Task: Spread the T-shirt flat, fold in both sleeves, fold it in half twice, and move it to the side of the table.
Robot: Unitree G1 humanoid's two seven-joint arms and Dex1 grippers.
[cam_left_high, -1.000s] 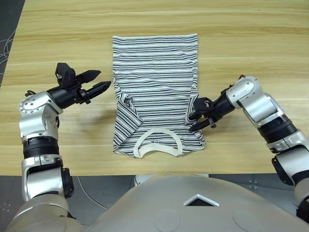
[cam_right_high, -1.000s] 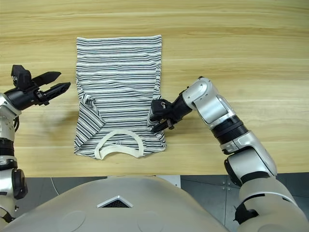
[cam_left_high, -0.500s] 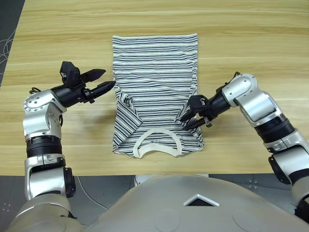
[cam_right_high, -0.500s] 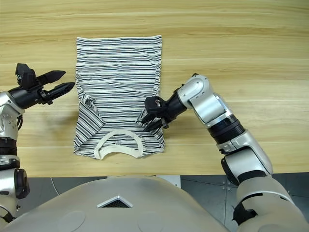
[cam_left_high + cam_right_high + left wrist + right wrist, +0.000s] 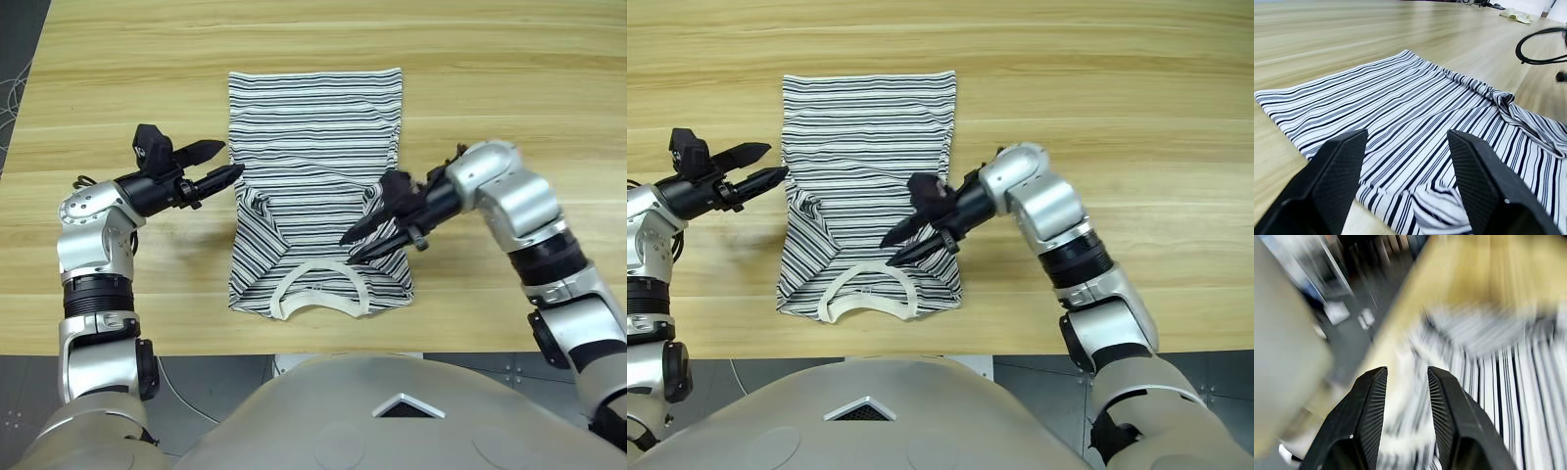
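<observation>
The striped T-shirt lies in the middle of the wooden table, toward the edge nearest the robot. Its white collar is closest to the robot and its hem is farthest. Both sleeves look already turned in, so the cloth forms a long rectangle, though the folded sleeve on the robot's left is bunched and puckered. The left gripper hangs just beside the shirt's left edge about halfway along it, jaws about half open and holding nothing. The right gripper is over the cloth just above the collar on the right side, jaws a little apart and empty; I cannot tell whether its tips touch the fabric. The step in hand appears to be tidying the right sleeve fold. To do the later fold in half well, each gripper should likely pinch both layers at a shoulder corner on the collar end, so the tucked sleeves travel with the body. The two should lift only slightly and carry evenly toward the hem, setting edge on edge. Smoothing the puckered left fold first would keep the crease straight. A small tag sits inside the collar, too small to read, and no other writing is legible.
</observation>
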